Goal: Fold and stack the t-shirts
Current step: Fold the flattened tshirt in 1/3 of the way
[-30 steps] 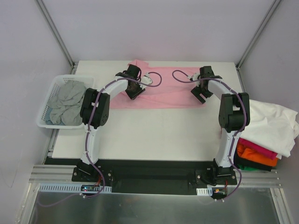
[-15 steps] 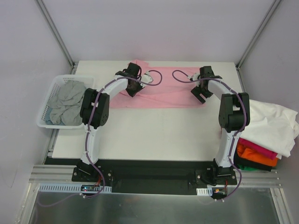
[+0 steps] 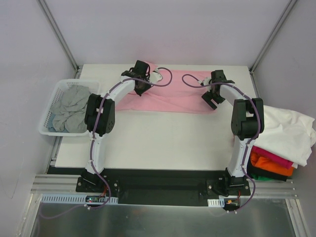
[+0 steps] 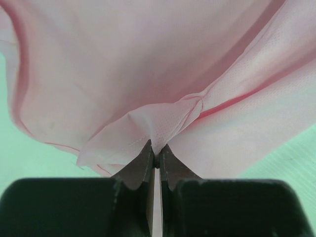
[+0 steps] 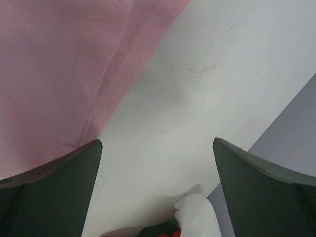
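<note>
A light pink t-shirt [image 3: 173, 98] lies spread across the far part of the table. My left gripper [image 3: 140, 85] is over its left part and shut on a pinched fold of the pink cloth [image 4: 148, 74], which rises in a peak from the jaws [image 4: 156, 155]. My right gripper [image 3: 211, 98] hovers open at the shirt's right edge. In the right wrist view its gap [image 5: 155, 148] is over bare table, with the pink hem [image 5: 59, 74] to the left. A grey t-shirt [image 3: 69, 108] lies crumpled in the basket. A white t-shirt [image 3: 286, 131] is draped over orange [image 3: 269, 167] and magenta [image 3: 274, 159] ones at the right.
The white lattice basket [image 3: 47, 129] sits off the table's left edge. The pile of shirts hangs past the right edge, with black cloth [image 3: 259, 175] at its bottom. Metal frame posts [image 3: 59, 34] rise at both far corners. A bit of white cloth [image 5: 197, 217] shows below my right gripper.
My left gripper has closed on the pink shirt and moved toward the far edge, dragging the shirt's near left part with it. The right arm has not moved.
</note>
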Available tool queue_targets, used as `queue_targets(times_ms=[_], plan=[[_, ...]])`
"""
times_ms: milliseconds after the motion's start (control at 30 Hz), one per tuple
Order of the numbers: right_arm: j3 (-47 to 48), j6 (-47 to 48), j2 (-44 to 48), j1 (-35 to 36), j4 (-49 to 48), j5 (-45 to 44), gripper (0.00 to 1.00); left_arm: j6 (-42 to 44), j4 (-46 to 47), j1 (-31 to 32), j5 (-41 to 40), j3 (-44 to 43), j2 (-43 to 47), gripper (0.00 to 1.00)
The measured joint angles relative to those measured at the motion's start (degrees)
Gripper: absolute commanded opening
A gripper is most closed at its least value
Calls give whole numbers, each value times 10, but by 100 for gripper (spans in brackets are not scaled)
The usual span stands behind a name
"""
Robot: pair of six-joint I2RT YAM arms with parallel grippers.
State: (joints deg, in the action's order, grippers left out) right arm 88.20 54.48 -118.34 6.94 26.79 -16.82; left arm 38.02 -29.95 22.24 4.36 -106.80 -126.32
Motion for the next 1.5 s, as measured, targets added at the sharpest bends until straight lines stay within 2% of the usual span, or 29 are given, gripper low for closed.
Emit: queue_targets(times_ms=[400,633,667,700,1500], plan=[[0,0,0,0,0,2,100,21,1,7,-32,-42,-14,9],[0,0,0,0,0,2,100,30,0,7,-50,-59,-38,22],[0,0,0,0,0,2,100,30,1,7,-51,-59,-41,28],[0,0,0,0,0,2,100,31,0,7,-53,-59,-43,31],[-5,0,0,0,0,8,100,34,2,16,-91,-150,-113,37]])
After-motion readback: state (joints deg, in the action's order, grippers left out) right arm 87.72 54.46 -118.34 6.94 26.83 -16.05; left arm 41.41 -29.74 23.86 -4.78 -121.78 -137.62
